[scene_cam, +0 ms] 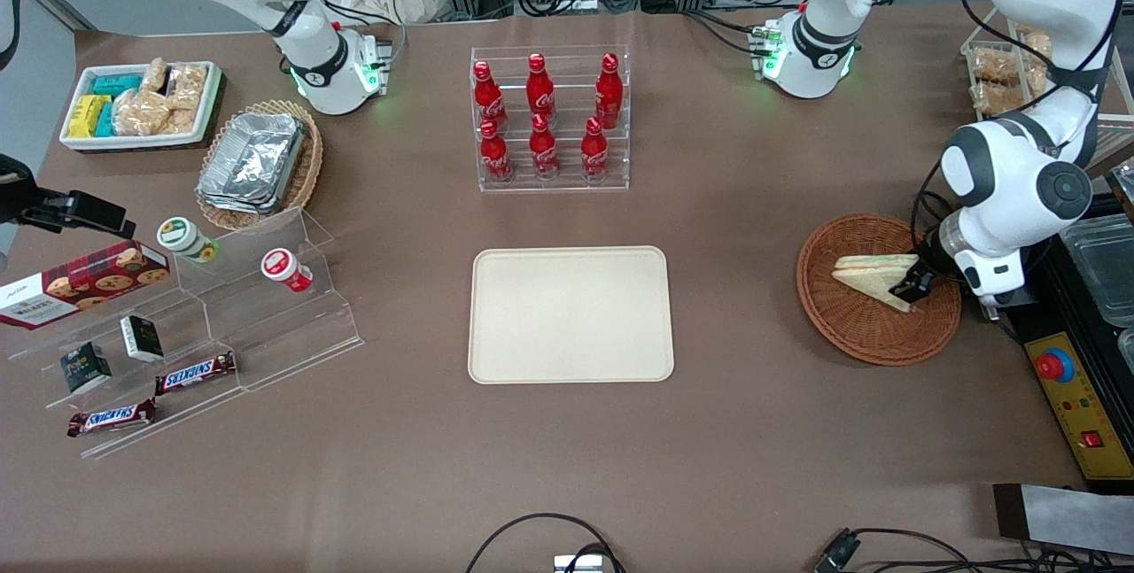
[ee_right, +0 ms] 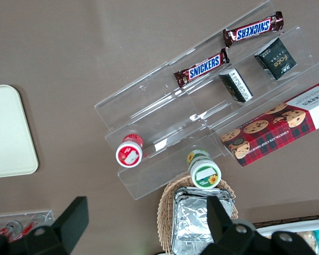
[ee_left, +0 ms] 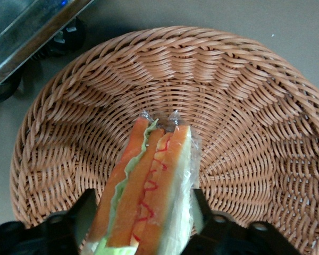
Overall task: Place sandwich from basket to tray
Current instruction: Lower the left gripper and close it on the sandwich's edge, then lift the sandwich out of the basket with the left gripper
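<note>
While the sandwich (scene_cam: 873, 276) lies in the basket (scene_cam: 850, 334) | gripper (scene_cam: 911, 286) clasps its edge | tray (scene_cam: 570, 314) bare

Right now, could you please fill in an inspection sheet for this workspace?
Surface: brown table.
Job's things: sandwich in the round basket; tray bare.
Clutter: cola bottles, foil containers, snack bin, acrylic stand with snacks.
Grippers: gripper in the basket, fingers either side of the sandwich, looks shut on it.
Cables: black cable at the table edge.
Surroundings: control box.
</note>
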Tool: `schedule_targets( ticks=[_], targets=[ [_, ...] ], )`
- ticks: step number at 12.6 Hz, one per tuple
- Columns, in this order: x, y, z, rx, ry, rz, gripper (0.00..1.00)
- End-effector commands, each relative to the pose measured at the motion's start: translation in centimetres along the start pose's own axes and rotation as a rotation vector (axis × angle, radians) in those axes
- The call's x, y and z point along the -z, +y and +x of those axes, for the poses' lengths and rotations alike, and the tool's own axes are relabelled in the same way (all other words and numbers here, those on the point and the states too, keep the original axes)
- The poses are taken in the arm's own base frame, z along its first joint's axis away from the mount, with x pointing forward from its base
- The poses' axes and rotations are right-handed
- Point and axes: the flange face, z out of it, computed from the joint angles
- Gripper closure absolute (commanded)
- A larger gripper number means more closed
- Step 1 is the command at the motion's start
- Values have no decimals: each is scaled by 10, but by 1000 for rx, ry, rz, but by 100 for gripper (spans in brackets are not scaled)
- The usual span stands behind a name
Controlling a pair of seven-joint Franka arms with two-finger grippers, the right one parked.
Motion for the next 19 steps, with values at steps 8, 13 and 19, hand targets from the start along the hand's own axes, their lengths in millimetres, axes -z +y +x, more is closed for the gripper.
schedule_targets(
  ticks=[8,13,19],
  targets=[
    [39,4,-5,-6,-15,-1,100],
    [140,48,-21,-97,-40,27,100],
    [200,105,-95,-427,25,59,100]
  ],
)
